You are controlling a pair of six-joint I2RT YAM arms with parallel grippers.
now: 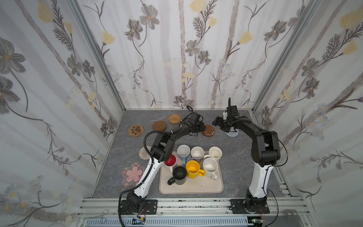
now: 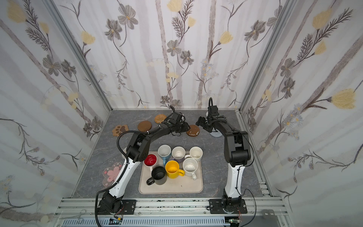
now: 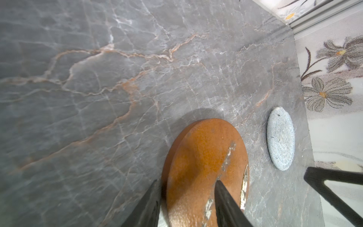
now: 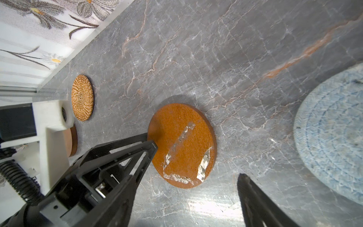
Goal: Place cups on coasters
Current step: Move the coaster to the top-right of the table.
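Several cups stand together on the beige tray, among them yellow, black and light blue. No coaster carries a cup. My left gripper is closing on the rim of the glossy brown coaster, with one finger beside it and one over its face. That side of the disc lies flat on the table, as the right wrist view of the brown coaster also shows. My right gripper hangs open and empty between that coaster and the grey knitted coaster.
Paw, wooden and rattan coasters lie along the back left. The whitish woven coaster and the pink blossom coaster lie left of the tray, partly behind the left arm. Patterned walls close in three sides.
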